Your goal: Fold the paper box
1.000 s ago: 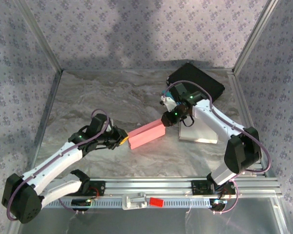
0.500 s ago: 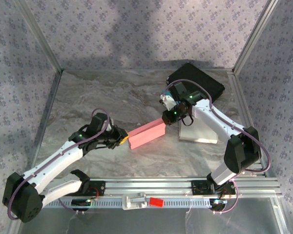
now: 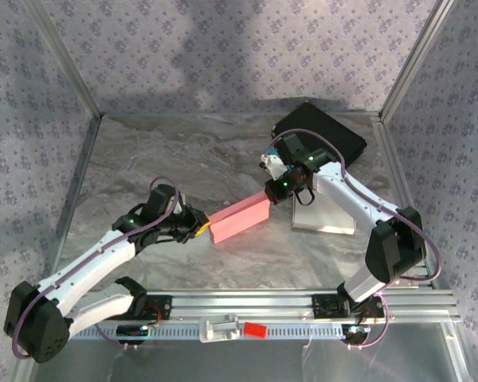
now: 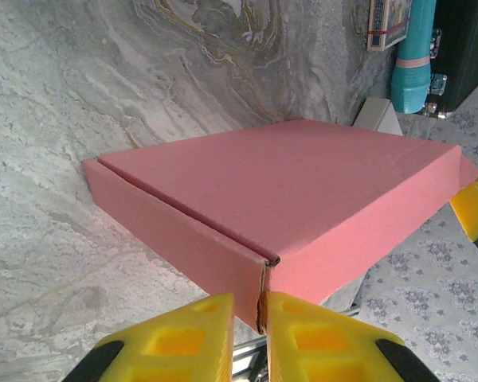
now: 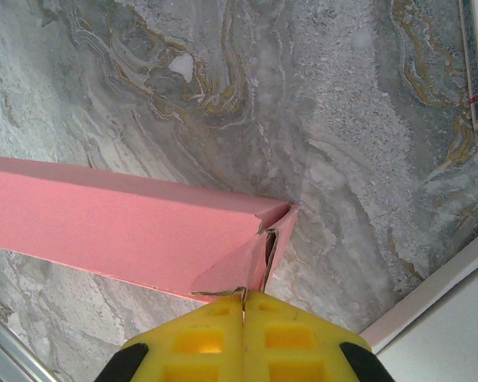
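Note:
The pink paper box is held up on edge over the marble table between the two arms, an end flap still open. My left gripper holds its near-left end. In the left wrist view the yellow fingers pinch the corner wall of the box, and my left gripper is narrowly shut on the cardboard. My right gripper is at the box's far-right end. In the right wrist view my right gripper is shut, its tips on the edge of a bent corner flap of the box.
A black case sits at the back right and a flat white sheet lies under the right arm. A teal cylinder stands by the case. The metal rail runs along the near edge, and patterned walls enclose the table.
The right gripper's fingers have closed onto the box's corner flap. The box and the left arm have barely moved.

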